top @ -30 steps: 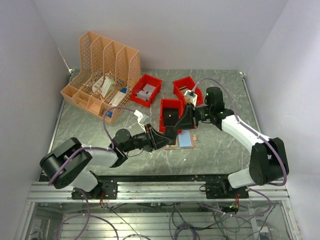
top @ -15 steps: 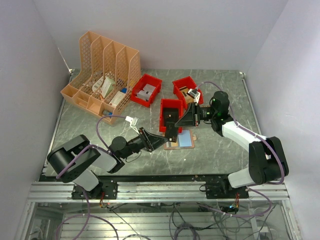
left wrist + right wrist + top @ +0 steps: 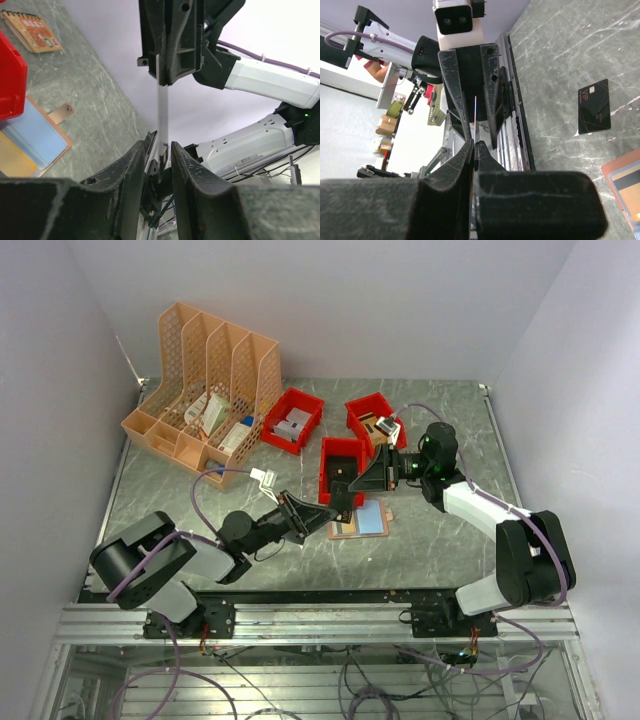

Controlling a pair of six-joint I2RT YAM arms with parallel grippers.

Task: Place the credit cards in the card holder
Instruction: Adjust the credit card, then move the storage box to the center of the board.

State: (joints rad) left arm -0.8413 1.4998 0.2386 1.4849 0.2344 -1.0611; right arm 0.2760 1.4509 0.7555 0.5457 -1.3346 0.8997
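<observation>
Observed right gripper [image 3: 474, 144] clamped on edge-on credit card [image 3: 162, 110]; found left gripper [image 3: 160, 143] narrowly parted around it, apparently not touching.

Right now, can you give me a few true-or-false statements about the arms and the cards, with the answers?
1. The right gripper pinches a card by its edge. True.
2. The left gripper is clamped tight on that card. False: its fingers stand apart, one on each side of the card.
3. The holder lies open on the table. True.
4. The black card is tucked inside the holder. False: it lies flat on the bare table, apart from the holder.
</observation>
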